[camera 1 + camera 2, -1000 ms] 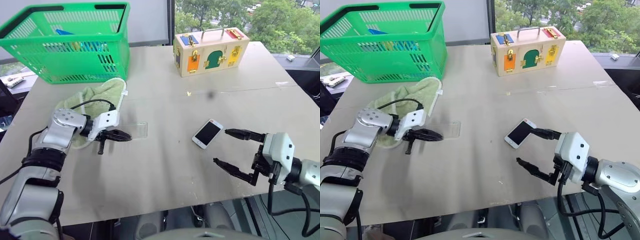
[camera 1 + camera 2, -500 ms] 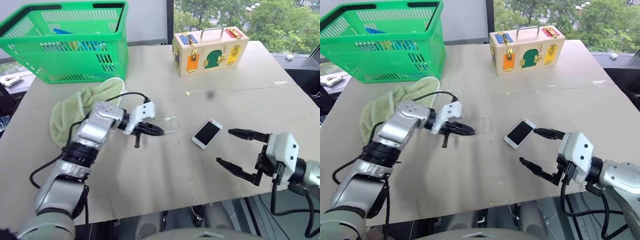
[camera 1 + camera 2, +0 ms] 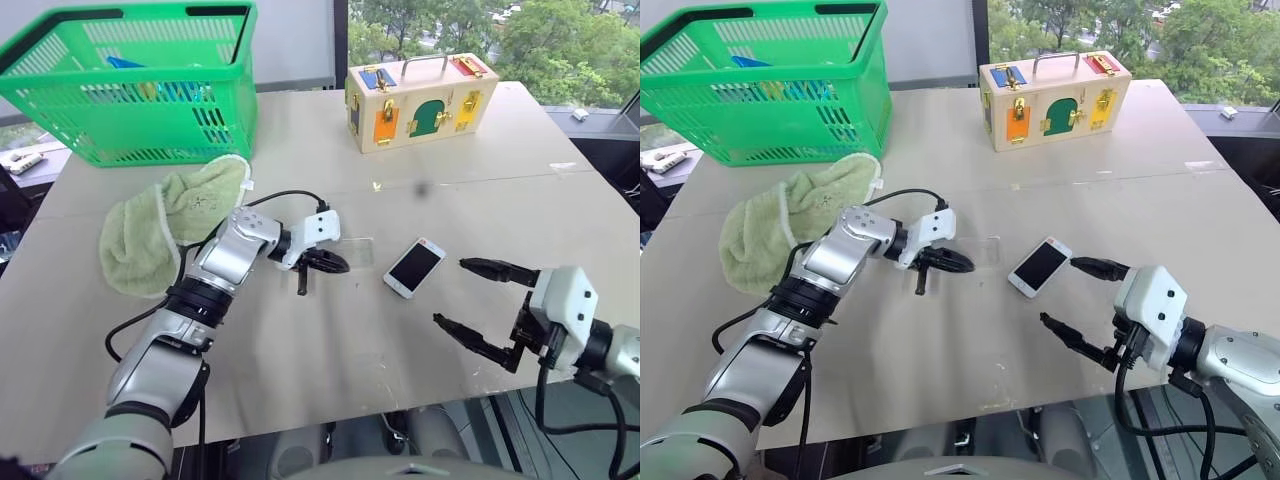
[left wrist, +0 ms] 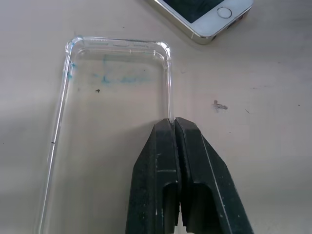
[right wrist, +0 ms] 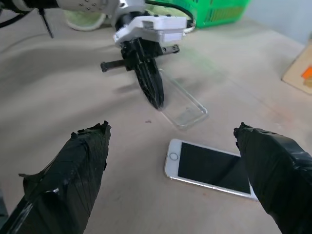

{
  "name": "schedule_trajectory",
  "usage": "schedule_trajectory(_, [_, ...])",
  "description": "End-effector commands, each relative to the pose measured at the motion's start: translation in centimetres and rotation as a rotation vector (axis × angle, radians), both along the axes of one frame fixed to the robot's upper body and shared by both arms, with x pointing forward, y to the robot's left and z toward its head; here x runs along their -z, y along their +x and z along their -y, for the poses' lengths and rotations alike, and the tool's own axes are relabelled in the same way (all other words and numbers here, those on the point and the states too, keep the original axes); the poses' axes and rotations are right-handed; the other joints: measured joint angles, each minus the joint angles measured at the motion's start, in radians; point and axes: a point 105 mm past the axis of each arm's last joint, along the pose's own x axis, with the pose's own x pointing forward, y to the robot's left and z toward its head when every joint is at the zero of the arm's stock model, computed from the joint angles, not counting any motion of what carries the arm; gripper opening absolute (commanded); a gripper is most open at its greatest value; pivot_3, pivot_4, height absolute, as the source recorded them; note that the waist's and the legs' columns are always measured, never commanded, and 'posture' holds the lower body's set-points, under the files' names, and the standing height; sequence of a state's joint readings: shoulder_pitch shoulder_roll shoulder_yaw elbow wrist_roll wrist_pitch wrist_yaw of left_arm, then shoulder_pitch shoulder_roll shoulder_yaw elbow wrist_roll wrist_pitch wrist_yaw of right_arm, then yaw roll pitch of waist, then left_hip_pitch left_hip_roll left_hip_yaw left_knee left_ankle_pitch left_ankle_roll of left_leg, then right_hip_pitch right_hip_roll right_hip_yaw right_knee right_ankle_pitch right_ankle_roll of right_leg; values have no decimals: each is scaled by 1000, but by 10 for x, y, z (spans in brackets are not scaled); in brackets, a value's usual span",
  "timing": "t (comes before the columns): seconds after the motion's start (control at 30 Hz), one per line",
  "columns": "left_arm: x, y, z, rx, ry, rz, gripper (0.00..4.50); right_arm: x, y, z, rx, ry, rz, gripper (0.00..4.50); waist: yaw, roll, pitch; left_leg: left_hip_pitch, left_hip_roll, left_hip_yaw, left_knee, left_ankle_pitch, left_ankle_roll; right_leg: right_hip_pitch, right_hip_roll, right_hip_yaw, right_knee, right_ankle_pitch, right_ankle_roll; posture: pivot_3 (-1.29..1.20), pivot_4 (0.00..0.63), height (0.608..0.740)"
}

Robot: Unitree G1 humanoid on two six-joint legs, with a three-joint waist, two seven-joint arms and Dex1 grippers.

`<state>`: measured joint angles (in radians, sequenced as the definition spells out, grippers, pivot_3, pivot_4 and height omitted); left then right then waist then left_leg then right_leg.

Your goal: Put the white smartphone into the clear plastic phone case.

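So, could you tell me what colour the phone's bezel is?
White, around a black screen; the white smartphone shows it best in the right wrist view.

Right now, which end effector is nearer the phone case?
Left. The left end effector is shut on the phone case wall; the right end effector hangs open beyond the phone.

No readable text, labels, brand marks or numbers on anything in view

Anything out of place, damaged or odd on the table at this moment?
One small thing: the clear plastic phone case, pinched by its edge in the shut left gripper, has a blue-green smear and a dark speck on its inside. The white smartphone lies flat, screen up, beside it and looks intact. Nothing spilled.
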<state>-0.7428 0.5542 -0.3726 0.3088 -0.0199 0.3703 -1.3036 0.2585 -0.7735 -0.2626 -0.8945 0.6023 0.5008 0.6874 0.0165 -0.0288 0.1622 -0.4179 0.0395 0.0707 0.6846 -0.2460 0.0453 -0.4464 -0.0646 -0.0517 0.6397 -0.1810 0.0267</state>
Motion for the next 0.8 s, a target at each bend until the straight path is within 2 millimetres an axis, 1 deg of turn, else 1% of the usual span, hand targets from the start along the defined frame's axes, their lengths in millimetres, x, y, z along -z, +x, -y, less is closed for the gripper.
schedule_trajectory(0.03, [-6,-2,4,-24,-3,-2,37,-6,4,-3,55,-6,52,4500,0,0,0,0,0,0,0,0,0,0,0,0,0,0,0,0,150,740])
schedule_trajectory(0.07, [-7,-5,4,-16,-6,-10,37,-7,6,-4,66,-7,61,4500,0,0,0,0,0,0,0,0,0,0,0,0,0,0,0,0,150,740])
schedule_trajectory(0.1, [-8,-8,4,-5,-11,-15,573,-7,7,-5,67,-5,64,4500,-1,0,0,0,0,0,0,0,0,0,0,0,0,0,0,0,150,740])
schedule_trajectory(0.13, [-11,-10,5,-2,-26,-18,792,-6,8,-6,66,-1,63,4500,-1,0,0,0,0,0,0,0,0,0,0,0,0,0,0,0,150,740])
schedule_trajectory(0.17, [-14,-11,6,-10,-45,-17,1324,-6,10,-5,79,-4,68,4500,-2,0,0,0,0,0,0,0,0,0,0,0,0,0,0,0,150,740])
schedule_trajectory(0.2, [-20,-13,6,-10,-63,-10,1700,-1,14,-4,104,-26,37,4500,-2,0,0,0,0,0,0,0,0,0,0,0,0,0,0,0,150,740])
schedule_trajectory(0.27, [-30,-14,5,-28,-114,6,2654,6,22,-2,151,-43,-26,4500,-2,0,0,0,0,0,0,0,0,0,0,0,0,0,0,0,150,740])
schedule_trajectory(0.33, [-41,-14,4,-62,-178,23,3611,13,29,1,208,16,-140,4500,-3,-1,0,0,1,0,0,0,0,0,0,0,0,0,0,0,150,740])
schedule_trajectory(0.37, [-44,-18,1,-70,-203,30,4122,14,37,4,266,60,-169,4500,-2,-1,0,0,2,0,0,0,0,0,0,0,0,0,0,0,150,740])
schedule_trajectory(0.4, [-46,-21,-2,-77,-221,32,4482,14,44,6,312,86,-179,4500,-4,-1,0,0,2,0,0,0,0,0,0,0,1,0,0,0,150,740])
schedule_trajectory(0.5, [-54,-31,-7,-104,-281,25,4482,23,54,5,385,87,-227,4500,-4,1,1,1,2,0,-1,0,0,0,0,0,1,0,0,0,150,740])
schedule_trajectory(0.63, [-68,-34,-10,-160,-379,72,4482,38,80,15,639,117,-276,4500,-2,0,1,0,2,-1,0,0,0,-1,0,0,1,0,0,0,150,740])
schedule_trajectory(0.7, [-74,-35,-9,-174,-428,121,4482,43,88,17,727,134,-303,4500,-2,1,1,0,2,-1,0,0,0,0,-1,0,1,0,0,0,150,740])
schedule_trajectory(0.73, [-77,-37,-8,-171,-458,150,4482,45,91,14,748,165,-331,4500,-3,1,1,0,2,0,0,0,0,0,-1,0,1,0,0,0,150,740])
schedule_trajectory(0.8, [-76,-39,-8,-185,-482,143,4482,46,96,5,772,272,-412,4500,-6,1,1,0,2,0,0,0,0,0,-1,1,1,0,0,0,150,740])
